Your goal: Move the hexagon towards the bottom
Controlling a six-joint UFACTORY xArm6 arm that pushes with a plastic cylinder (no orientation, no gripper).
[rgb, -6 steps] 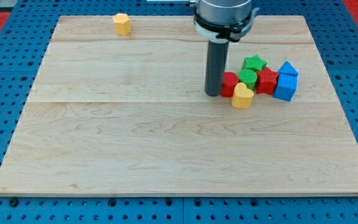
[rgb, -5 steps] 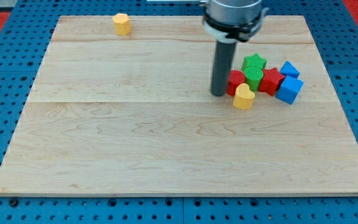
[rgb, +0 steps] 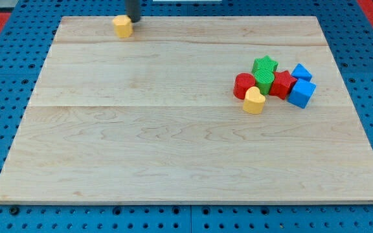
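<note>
Camera view: my tip point(rgb: 134, 20) sits at the board's point(rgb: 173, 162) top edge, touching the yellow hexagon point(rgb: 122, 26), which lies at its 8 o'clock (a bare rod, so no jaws to report). Well apart at 4 o'clock, other blocks cluster together.

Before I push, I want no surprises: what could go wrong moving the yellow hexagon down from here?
My tip sits at the hexagon's upper right, not squarely above it, so a push down may send it off to the view's left or let it slip aside. The hexagon also lies close to the board's top edge, leaving little room to get behind it. The cluster around the red cylinder lies far right, so is unlikely to interfere.
</note>
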